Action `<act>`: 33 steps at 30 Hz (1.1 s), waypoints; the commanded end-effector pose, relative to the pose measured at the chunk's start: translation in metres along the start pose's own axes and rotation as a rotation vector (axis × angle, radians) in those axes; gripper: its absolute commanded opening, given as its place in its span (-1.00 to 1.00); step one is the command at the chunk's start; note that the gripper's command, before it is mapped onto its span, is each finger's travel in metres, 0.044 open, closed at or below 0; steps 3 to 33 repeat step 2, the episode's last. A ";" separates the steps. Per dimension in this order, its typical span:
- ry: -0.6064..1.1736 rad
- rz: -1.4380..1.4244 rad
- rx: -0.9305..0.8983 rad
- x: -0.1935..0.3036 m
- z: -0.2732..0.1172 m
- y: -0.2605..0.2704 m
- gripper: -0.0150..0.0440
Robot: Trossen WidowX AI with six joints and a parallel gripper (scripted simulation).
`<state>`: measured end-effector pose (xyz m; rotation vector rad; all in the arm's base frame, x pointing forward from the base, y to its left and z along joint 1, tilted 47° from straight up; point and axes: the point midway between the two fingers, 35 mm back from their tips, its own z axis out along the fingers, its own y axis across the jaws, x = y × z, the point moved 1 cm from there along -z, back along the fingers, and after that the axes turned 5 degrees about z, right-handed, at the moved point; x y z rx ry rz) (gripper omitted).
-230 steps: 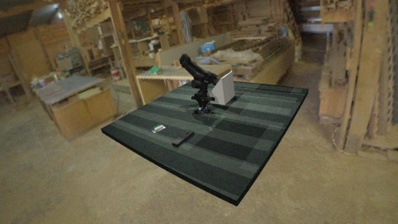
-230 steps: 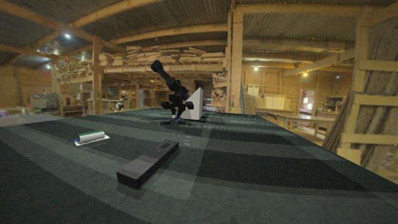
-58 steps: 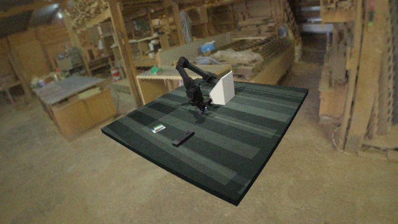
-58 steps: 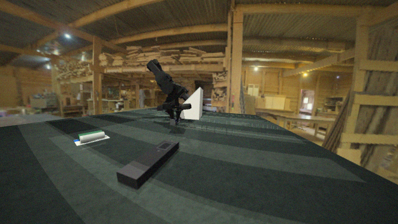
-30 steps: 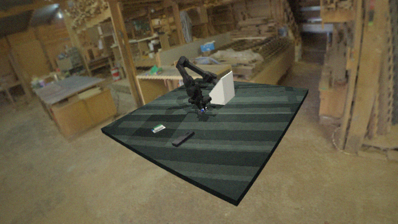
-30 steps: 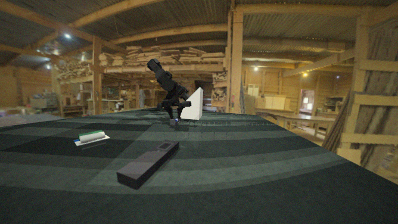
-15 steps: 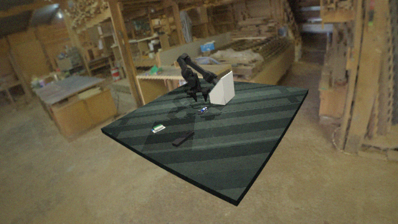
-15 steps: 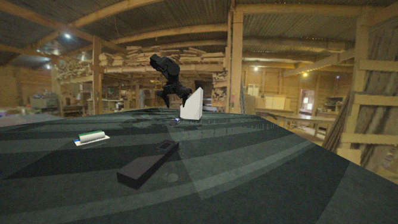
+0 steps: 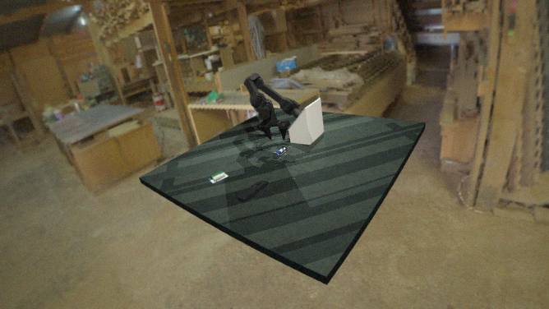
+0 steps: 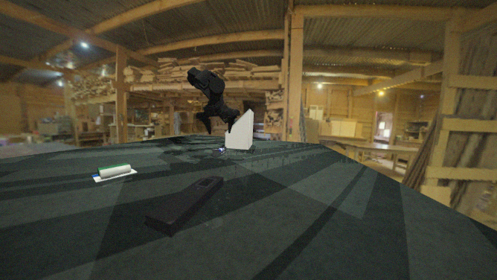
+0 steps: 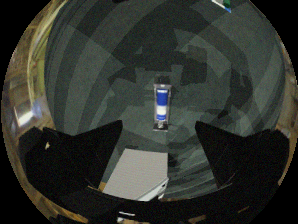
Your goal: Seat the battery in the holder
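Gripper (image 9: 275, 132) spread wide, pinching nothing, above blue battery (image 11: 160, 104) in holder (image 11: 161, 88): likely light, rigid, slippery, best pinched mid-barrel.

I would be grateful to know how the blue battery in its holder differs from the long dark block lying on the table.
The small blue battery sits in a pale holder near the white wedge and beneath the open gripper; the long dark block is far larger, rectangular, and lies bare on the table, away from the arm. Both lie flat and untouched.
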<state>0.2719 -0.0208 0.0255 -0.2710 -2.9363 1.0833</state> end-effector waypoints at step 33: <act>0.003 0.006 -0.005 0.000 -0.001 0.001 1.00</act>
